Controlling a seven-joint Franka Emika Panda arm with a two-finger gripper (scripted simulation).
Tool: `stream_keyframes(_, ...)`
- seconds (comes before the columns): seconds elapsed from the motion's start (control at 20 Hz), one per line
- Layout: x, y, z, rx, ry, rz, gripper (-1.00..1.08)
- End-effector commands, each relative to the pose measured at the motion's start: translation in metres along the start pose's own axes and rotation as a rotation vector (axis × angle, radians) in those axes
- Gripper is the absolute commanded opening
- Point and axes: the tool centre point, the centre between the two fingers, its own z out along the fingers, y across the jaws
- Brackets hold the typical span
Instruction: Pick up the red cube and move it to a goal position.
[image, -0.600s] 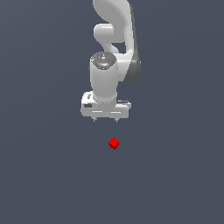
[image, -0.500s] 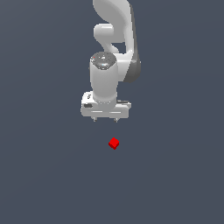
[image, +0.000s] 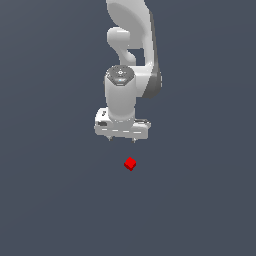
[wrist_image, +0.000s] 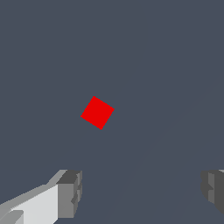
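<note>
White and grey jointed robot arm (image: 131, 45) comes down from the top of the exterior view, its round wrist housing pointing straight down over a flat, plain dark grey-blue floor (image: 55, 200). At the arm's end, a white two-fingered gripper (image: 121, 140) with short dark-tipped fingers (image: 110, 138) hangs above the floor, holding nothing. Fingers stand wide apart: the wrist view shows one grey finger pad (wrist_image: 70, 194) at one side of the picture and the other pad at the opposite edge, with a wide gap between them (wrist_image: 140, 197). Tiny bright red plain cube (image: 130, 163) rests on the floor below the gripper in the exterior view, slightly toward the exterior view's right of the gripper's midline, apart from both fingertips and touching neither. Height of the gripper over the floor cannot be judged from this angle. In the wrist view the same cube (wrist_image: 97, 113) shows its top face as a square turned cornerwise, so its edges run at a slant to the line between the two fingers. It lies within the span between the pads from side to side, nearer to the pad carried on the white finger body. Cube is far smaller than the gripper's white body. A faint straight line crosses the floor diagonally in the wrist view.
</note>
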Motion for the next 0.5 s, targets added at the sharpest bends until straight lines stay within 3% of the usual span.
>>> stream_keyframes(0.0, 0.001, -0.003, 0.008, 0.001, -0.002, 0.032, 1.00)
stream_keyframes(0.45, 0.014, -0.021, 0.054, 0.005, -0.009, 0.226, 1.00)
